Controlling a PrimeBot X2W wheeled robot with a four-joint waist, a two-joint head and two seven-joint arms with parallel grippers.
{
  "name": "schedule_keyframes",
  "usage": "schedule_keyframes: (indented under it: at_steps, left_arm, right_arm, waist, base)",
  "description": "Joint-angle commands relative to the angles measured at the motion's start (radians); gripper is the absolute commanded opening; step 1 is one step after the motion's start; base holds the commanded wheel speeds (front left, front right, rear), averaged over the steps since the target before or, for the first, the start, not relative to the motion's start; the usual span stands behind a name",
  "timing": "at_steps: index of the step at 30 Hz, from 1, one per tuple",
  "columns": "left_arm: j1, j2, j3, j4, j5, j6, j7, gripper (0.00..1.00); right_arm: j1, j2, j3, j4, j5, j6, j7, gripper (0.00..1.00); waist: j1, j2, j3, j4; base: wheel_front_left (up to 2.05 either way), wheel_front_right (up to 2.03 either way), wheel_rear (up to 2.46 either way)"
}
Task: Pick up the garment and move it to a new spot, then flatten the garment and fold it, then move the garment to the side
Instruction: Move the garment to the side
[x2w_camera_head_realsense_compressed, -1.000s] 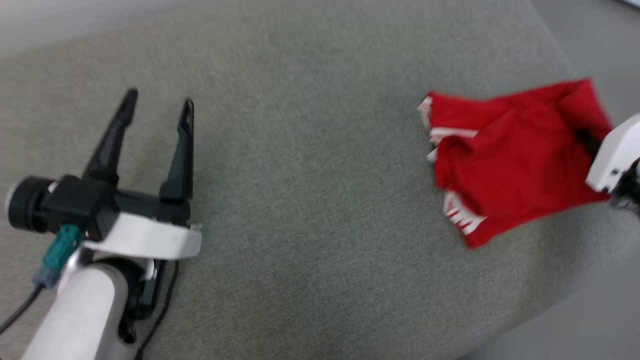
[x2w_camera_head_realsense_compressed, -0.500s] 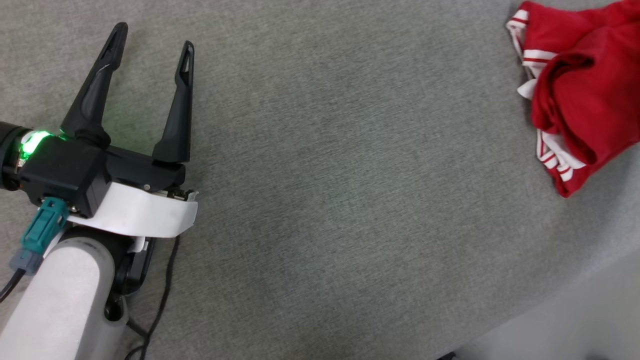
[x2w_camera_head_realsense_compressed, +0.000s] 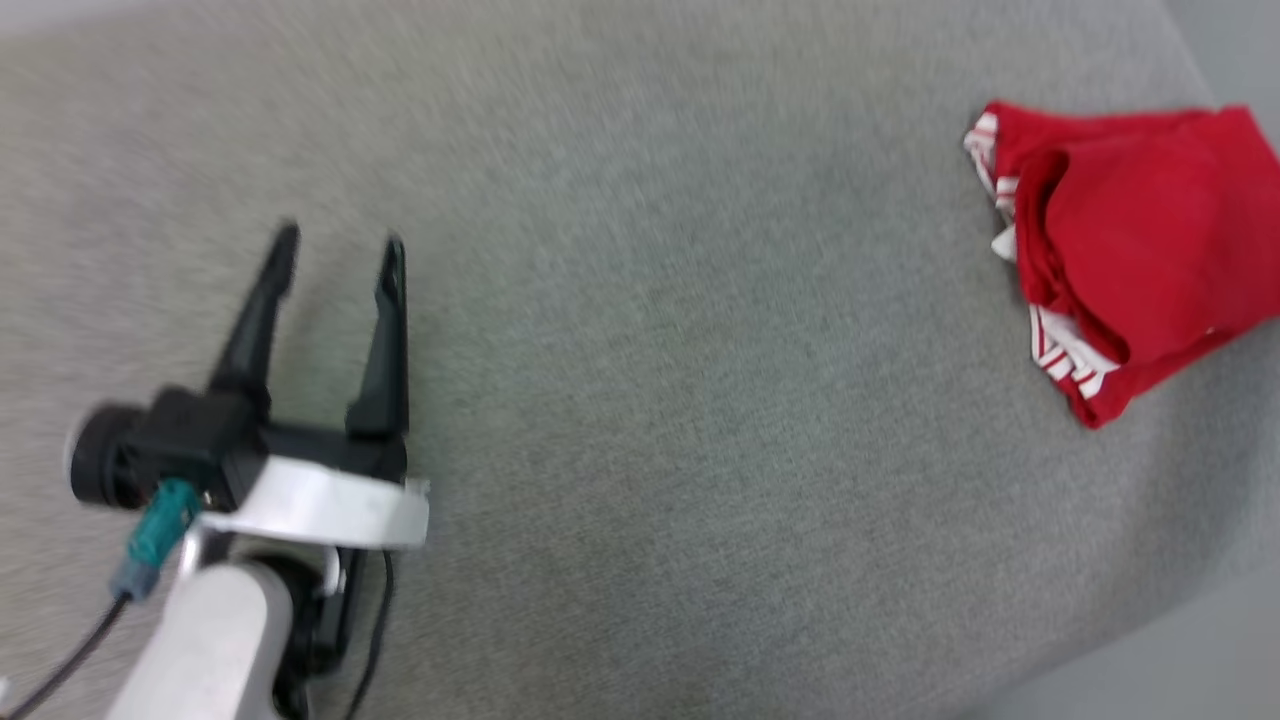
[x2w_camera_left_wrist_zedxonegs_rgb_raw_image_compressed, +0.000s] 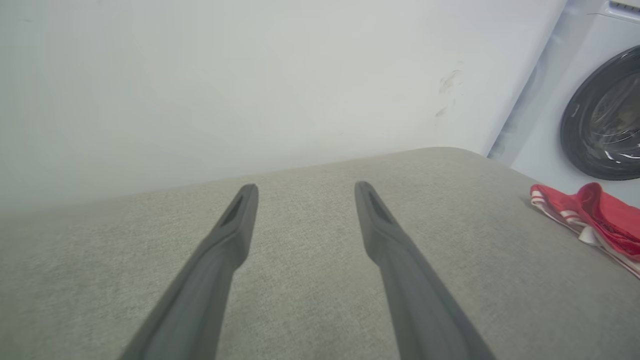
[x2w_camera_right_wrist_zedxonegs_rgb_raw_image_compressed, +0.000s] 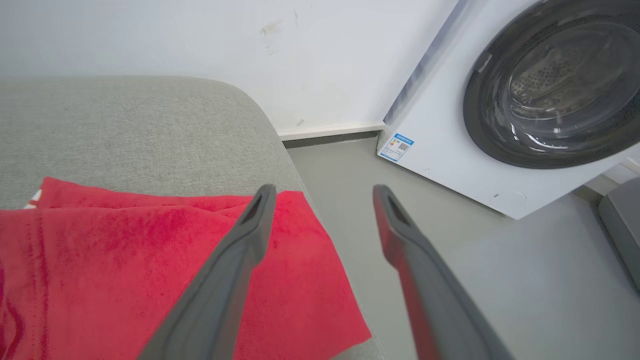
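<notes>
Having let go within the last second, the right gripper (x2w_camera_right_wrist_zedxonegs_rgb_raw_image_compressed: 324, 194) is hovering spread wide over the folded garment (x2w_camera_head_realsense_compressed: 1140, 260), which is lying at the right edge of the grey cushion (x2w_camera_head_realsense_compressed: 650, 400), apparently set aside, while the left gripper (x2w_camera_head_realsense_compressed: 340, 240) is idling wide open, well apart.

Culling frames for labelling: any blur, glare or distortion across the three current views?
Head view: motion-smeared, the left gripper and red jersey have soft edges. Left wrist view: grey cushion weave sharp, near fingers defocused. Right wrist view: crisp, with glare streaks on the washing machine door and a red cast on one finger.
</notes>
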Motion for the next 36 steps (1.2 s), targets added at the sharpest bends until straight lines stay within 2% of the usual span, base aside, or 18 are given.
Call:
schedule_keyframes:
  at_steps: [1, 8, 9, 11, 19, 28, 36]
  left_arm:
    - [0.023, -0.007, 0.003, 0.011, -0.006, 0.004, -0.012, 1.0]
    - [0.143, -0.047, 0.013, 0.091, -0.059, 0.026, -0.053, 1.0]
    - [0.176, -0.057, 0.017, 0.119, -0.075, 0.03, -0.067, 1.0]
    - [0.193, -0.065, 0.019, 0.137, -0.082, 0.03, -0.075, 1.0]
    - [0.266, -0.062, 0.048, 0.188, -0.089, 0.042, -0.101, 1.0]
    - [0.36, -0.034, 0.052, 0.196, -0.086, 0.062, -0.093, 1.0]
    - [0.414, -0.039, 0.045, 0.204, -0.096, 0.073, -0.091, 1.0]
  right_arm:
    - [0.03, -0.007, 0.012, -0.017, 0.003, -0.001, -0.007, 1.0]
    - [0.251, 0.03, 0.074, -0.195, 0.05, -0.001, 0.023, 1.0]
    - [0.355, 0.056, 0.095, -0.286, 0.074, -0.001, 0.046, 1.0]
    - [0.415, 0.074, 0.103, -0.35, 0.086, -0.001, 0.059, 1.0]
    - [0.607, 0.155, 0.127, -0.589, 0.13, -0.001, 0.09, 1.0]
    - [0.789, 0.251, 0.13, -0.826, 0.105, -0.001, 0.128, 1.0]
    - [0.904, 0.316, 0.12, -0.935, 0.075, -0.001, 0.157, 1.0]
  waist:
    - [0.0, 0.0, -0.098, 0.051]
    - [0.0, 0.0, -0.251, 0.153]
    - [0.0, 0.0, -0.302, 0.201]
    - [0.0, 0.0, -0.333, 0.233]
    - [0.0, 0.0, -0.44, 0.334]
    - [0.0, 0.0, -0.506, 0.36]
    - [0.0, 0.0, -0.533, 0.357]
  base:
    - [0.0, 0.0, 0.0]
    - [0.0, 0.0, 0.0]
    - [0.0, 0.0, 0.0]
    - [0.0, 0.0, 0.0]
    - [0.0, 0.0, 0.0]
    - [0.0, 0.0, 0.0]
    - [0.0, 0.0, 0.0]
